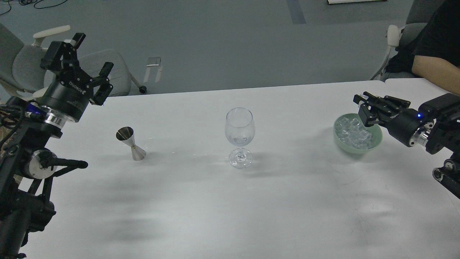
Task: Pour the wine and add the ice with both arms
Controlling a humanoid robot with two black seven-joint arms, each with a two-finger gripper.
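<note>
A clear wine glass (pixel 240 130) stands upright at the table's middle, with only a faint trace of liquid at the bottom of its bowl. A steel jigger (pixel 130 143) stands to its left. A pale green bowl (pixel 375 141) at the right holds the heap of clear ice (pixel 354 132). My right gripper (pixel 362 108) hovers just above the bowl's far right rim. Its dark fingers sit close together and I cannot make out whether a cube is between them. My left gripper (pixel 91 57) is raised at the far left, open and empty, well away from the jigger.
The white table (pixel 230 201) runs to a far edge behind the glass. A person's arm (pixel 433 73) rests on the table's far right corner, close to my right arm. Grey chairs (pixel 25 61) stand behind the table at the left.
</note>
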